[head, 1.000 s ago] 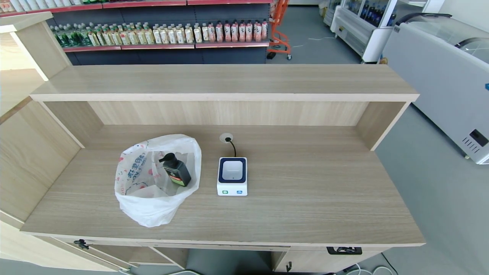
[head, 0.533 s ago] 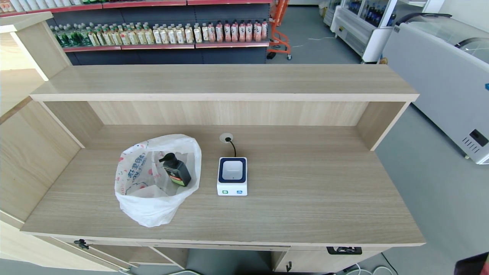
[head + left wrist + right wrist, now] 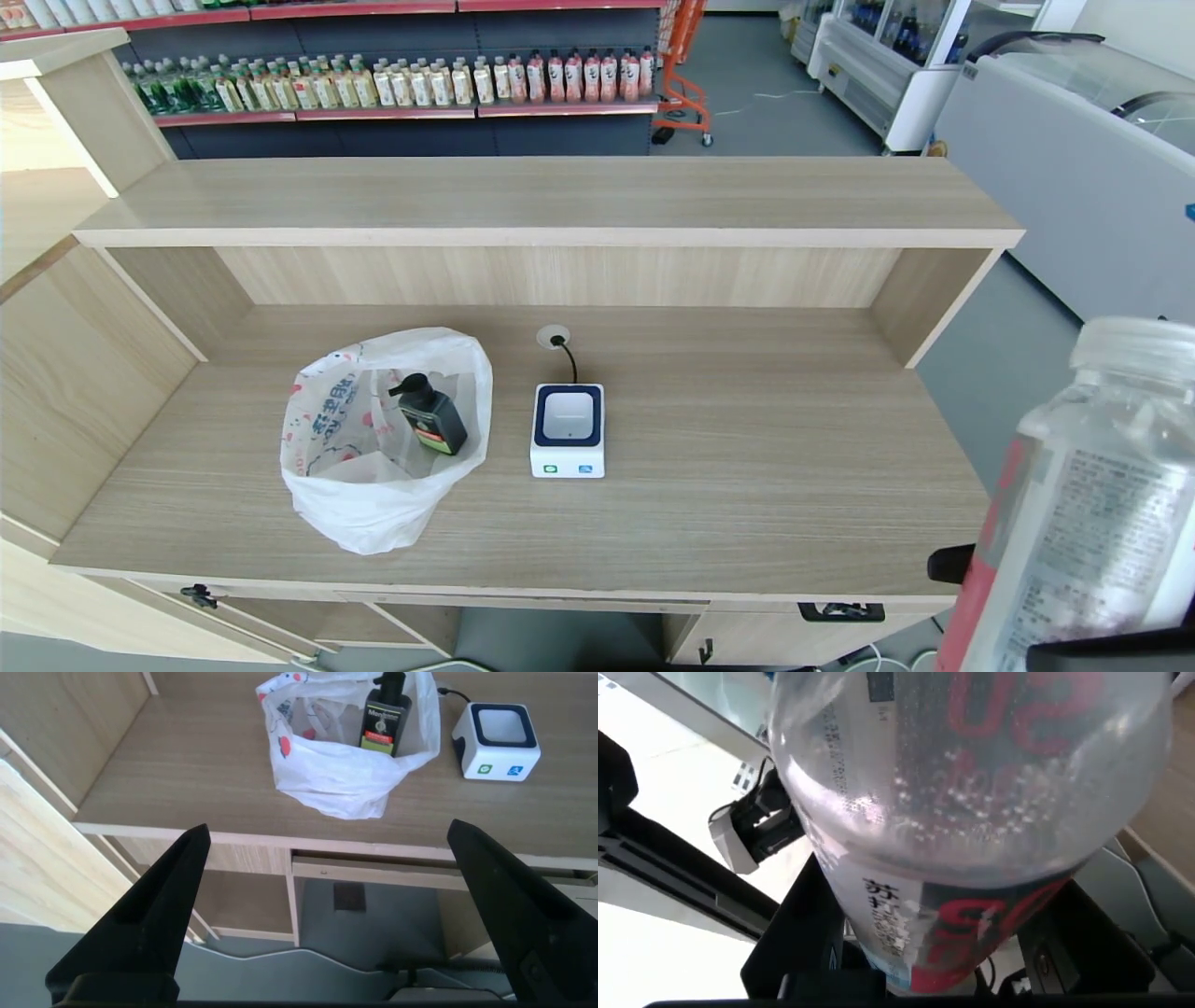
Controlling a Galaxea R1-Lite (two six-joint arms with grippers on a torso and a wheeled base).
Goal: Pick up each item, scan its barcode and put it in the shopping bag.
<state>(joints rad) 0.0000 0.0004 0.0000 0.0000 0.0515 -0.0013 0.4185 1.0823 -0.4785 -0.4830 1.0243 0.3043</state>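
Now the right pincer (image 3: 948,952) has raised a clear bottle (image 3: 1092,504).

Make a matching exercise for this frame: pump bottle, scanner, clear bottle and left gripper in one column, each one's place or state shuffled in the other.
Things
1. pump bottle
2. scanner
3. clear bottle
4. left gripper

Places or states
A. fingers wide open, holding nothing, in front of the counter's near edge
B. inside the shopping bag
C. held up off the counter, at the robot's right
D. on the counter beside the shopping bag, cable running behind it

Pairs: 1-B, 2-D, 3-C, 4-A
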